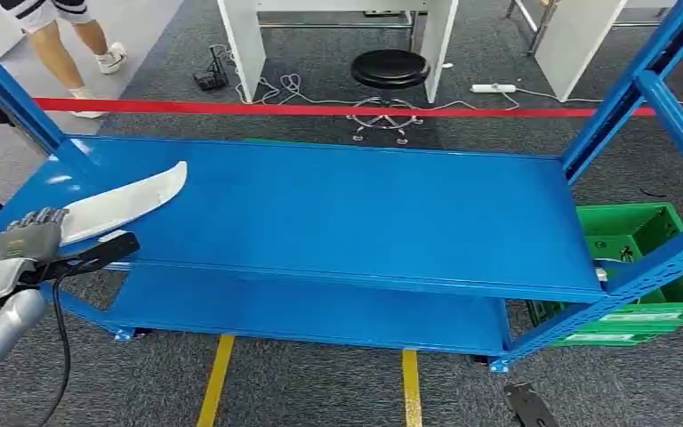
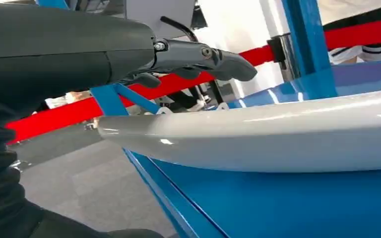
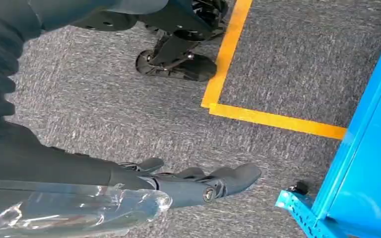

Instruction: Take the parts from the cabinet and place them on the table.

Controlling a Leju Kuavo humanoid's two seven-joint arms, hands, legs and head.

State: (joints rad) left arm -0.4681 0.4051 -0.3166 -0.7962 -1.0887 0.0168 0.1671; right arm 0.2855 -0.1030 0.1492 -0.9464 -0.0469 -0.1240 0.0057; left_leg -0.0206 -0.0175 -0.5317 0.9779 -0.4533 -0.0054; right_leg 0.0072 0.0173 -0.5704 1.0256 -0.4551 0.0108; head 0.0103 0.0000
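A long white curved part (image 1: 124,203) lies on the left end of the blue cabinet shelf (image 1: 365,213), its near end sticking out over the shelf's front edge. My left hand (image 1: 28,236) is at that near end. In the left wrist view its fingers (image 2: 193,54) stretch out above the white part (image 2: 278,134) with a gap between, and nothing is gripped. My right hand (image 3: 198,181) hangs low beside the cabinet's foot (image 3: 297,203), fingers extended over the grey carpet, holding nothing.
Blue uprights (image 1: 649,80) frame the shelf at both ends. A green crate (image 1: 640,240) sits on the floor to the right. Behind the cabinet runs a red barrier tape (image 1: 320,109), with a black stool (image 1: 389,68) and a person's legs (image 1: 71,36) beyond. Yellow floor lines (image 1: 215,378) mark the carpet.
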